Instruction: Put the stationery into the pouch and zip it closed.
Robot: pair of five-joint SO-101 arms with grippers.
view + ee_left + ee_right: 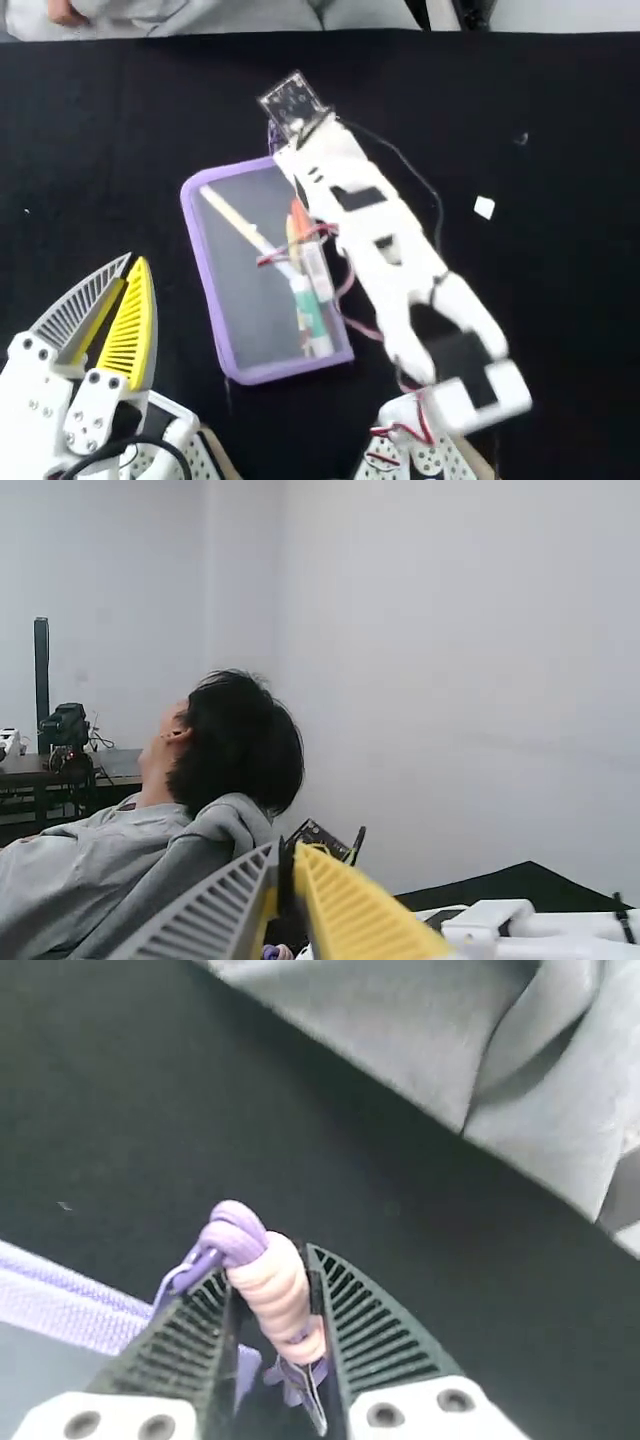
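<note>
With stationery (305, 290) in the pouch (200, 250) on the counter (100, 120), zipping seems in hand: the right gripper (268, 1265) jaws pinch the pull (272, 1295), probably needing a steady drag along the edge, while the left gripper (134, 260) jaws are pressed together.

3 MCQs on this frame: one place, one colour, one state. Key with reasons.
1. Where are the right arm's jaws?
A) at the far corner of the clear flat zip pouch
B) over the near table edge
C) inside the pouch

2. Pouch rim colour?
A) green
B) purple
C) red

3. Right jaws' state?
A) wide open
B) shut on nothing
C) shut on the pink ribbed zip pull

Key:
1 A, the high view shows the arm stretched across the pouch to that corner.
2 B, the rim shows purple.
3 C, the right wrist view shows the pull clamped between them.
</note>
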